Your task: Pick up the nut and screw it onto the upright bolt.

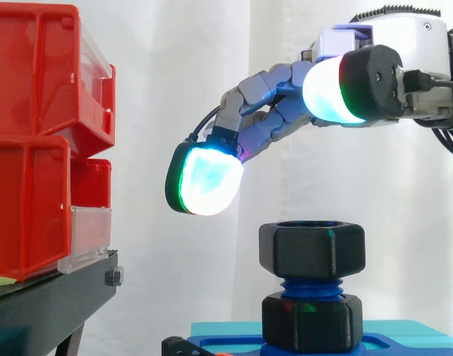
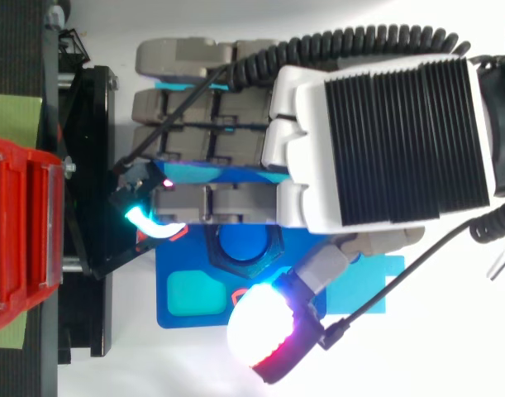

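Note:
A black hex nut (image 1: pixel 311 251) sits on the top of the upright blue threaded bolt (image 1: pixel 311 287), with a second black nut (image 1: pixel 311 320) lower down at the bolt's foot. From above, the nut's rim (image 2: pixel 227 266) rings the blue bolt end (image 2: pixel 244 242). The bolt stands on a blue base (image 1: pixel 226 343). My hand (image 1: pixel 267 111) hovers above and a little left of the upper nut, open and clear of it. Its fingers (image 2: pixel 202 124) reach out leftward, and one glowing pad (image 1: pixel 205 180) hangs just off to the nut's left.
Red bins (image 1: pixel 33 148) are stacked on a black stand (image 1: pixel 55 297) at the left, close to the fingertips. In the top view the bins (image 2: pixel 21 240) and stand (image 2: pixel 91 207) lie left of the blue base (image 2: pixel 186 322). A white curtain hangs behind.

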Controlling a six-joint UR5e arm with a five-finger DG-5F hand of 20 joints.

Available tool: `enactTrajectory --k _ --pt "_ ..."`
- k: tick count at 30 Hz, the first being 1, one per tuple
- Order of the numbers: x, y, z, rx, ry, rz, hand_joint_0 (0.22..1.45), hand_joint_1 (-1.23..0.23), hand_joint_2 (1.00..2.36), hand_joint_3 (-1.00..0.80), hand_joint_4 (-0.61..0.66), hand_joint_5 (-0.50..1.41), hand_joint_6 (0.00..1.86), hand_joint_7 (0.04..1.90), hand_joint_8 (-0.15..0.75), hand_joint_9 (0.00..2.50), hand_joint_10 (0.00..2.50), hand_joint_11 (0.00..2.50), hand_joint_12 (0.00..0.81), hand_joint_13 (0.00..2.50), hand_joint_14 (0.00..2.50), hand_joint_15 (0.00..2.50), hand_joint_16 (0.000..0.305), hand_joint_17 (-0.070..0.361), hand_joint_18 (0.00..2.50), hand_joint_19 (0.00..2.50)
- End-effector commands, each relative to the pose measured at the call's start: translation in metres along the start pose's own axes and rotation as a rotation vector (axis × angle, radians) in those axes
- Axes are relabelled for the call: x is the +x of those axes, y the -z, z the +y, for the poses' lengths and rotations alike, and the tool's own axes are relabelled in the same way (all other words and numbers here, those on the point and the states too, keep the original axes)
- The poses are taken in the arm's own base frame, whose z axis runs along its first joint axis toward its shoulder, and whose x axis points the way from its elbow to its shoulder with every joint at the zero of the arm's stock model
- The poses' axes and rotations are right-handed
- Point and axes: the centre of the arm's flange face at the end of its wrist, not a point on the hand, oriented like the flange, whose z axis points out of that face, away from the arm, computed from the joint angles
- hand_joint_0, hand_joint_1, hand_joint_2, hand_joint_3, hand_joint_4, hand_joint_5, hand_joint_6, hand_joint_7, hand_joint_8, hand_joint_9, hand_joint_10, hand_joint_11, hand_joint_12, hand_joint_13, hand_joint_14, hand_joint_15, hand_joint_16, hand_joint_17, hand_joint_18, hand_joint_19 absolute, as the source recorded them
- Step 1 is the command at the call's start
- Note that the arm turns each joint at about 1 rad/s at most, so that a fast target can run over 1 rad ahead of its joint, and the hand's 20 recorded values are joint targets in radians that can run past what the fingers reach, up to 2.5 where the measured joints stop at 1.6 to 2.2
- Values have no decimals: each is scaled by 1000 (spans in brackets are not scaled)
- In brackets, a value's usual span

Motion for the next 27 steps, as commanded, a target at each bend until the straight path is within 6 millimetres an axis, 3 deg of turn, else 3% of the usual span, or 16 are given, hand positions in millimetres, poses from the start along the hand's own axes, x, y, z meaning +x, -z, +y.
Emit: enactTrajectory --k 1,17,21,27 --pt "2 -2 8 -6 -5 10 509 -97 1000 -500 201 -150 502 734 237 522 0 0 301 472 0 0 33 74 119 0" --pt "10 0 13 -12 -8 28 512 -93 1000 -500 229 -128 503 834 245 518 0 0 306 468 0 0 32 73 114 0" --pt "21 3 13 -12 -17 45 515 -97 1000 -500 253 -118 504 894 249 524 0 0 306 474 0 0 32 72 118 0" --pt "21 4 11 -11 -22 44 522 -114 1000 -500 268 -92 504 1099 256 550 0 0 296 504 0 0 29 65 139 0"
